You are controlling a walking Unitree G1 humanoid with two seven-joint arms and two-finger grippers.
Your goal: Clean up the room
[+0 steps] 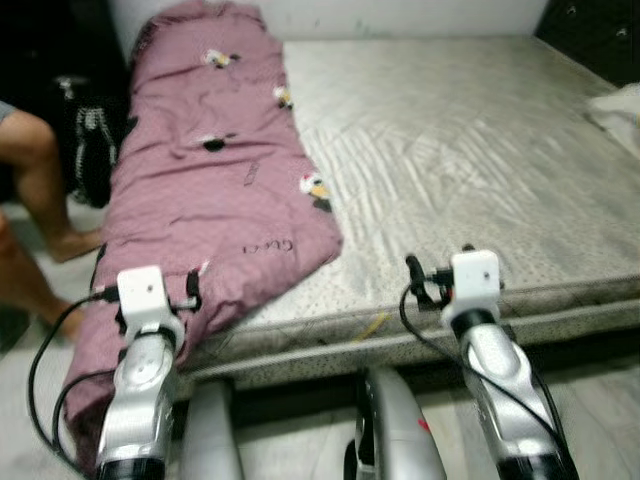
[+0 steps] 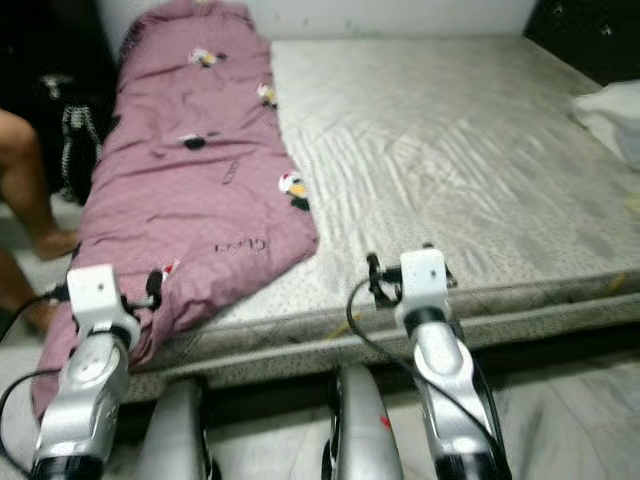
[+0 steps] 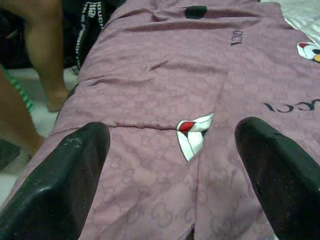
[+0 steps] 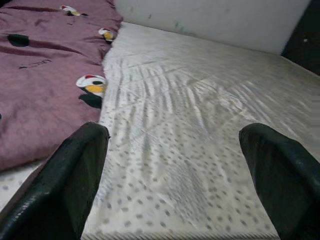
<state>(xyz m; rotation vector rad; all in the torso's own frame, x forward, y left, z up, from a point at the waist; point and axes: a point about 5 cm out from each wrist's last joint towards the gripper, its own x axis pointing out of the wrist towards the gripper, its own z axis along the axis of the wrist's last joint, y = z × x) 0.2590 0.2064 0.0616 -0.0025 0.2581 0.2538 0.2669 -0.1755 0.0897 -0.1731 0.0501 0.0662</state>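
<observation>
A mauve quilt [image 1: 215,170] printed with small cartoon figures lies along the left side of the bed [image 1: 470,150], running from 12 o'clock down to 8 o'clock, its lower end spilling over the mattress edge. The left gripper [image 3: 170,185] hovers over that drooping end, fingers [image 3: 60,185] spread wide with nothing between them. The right gripper [image 4: 175,180] sits at 5 o'clock above the bare spotted sheet, equally splayed. A person's bare legs [image 1: 35,200] stand at 9 o'clock, beside what may be a dark bag [image 1: 90,140].
</observation>
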